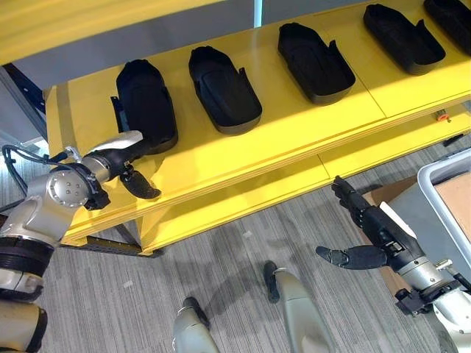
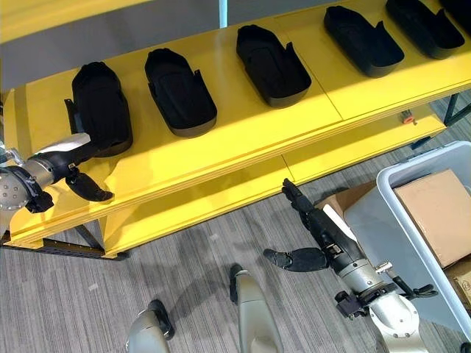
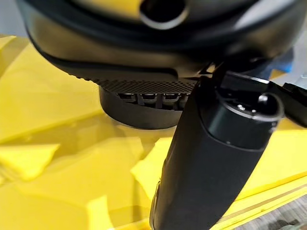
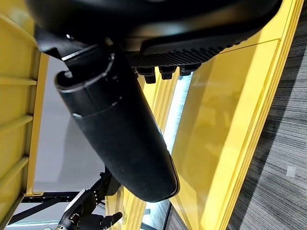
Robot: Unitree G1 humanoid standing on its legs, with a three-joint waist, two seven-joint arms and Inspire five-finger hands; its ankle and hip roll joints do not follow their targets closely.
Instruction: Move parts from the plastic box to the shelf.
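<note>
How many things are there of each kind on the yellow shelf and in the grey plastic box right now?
Black parts on the yellow shelf: at least 6
Cardboard boxes in the grey plastic box: 2
Total: at least 8

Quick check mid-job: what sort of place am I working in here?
Probably a factory or warehouse parts station: a long yellow shelf lined with identical black moulded parts, a grey plastic box alongside, industrial carpet flooring.
</note>
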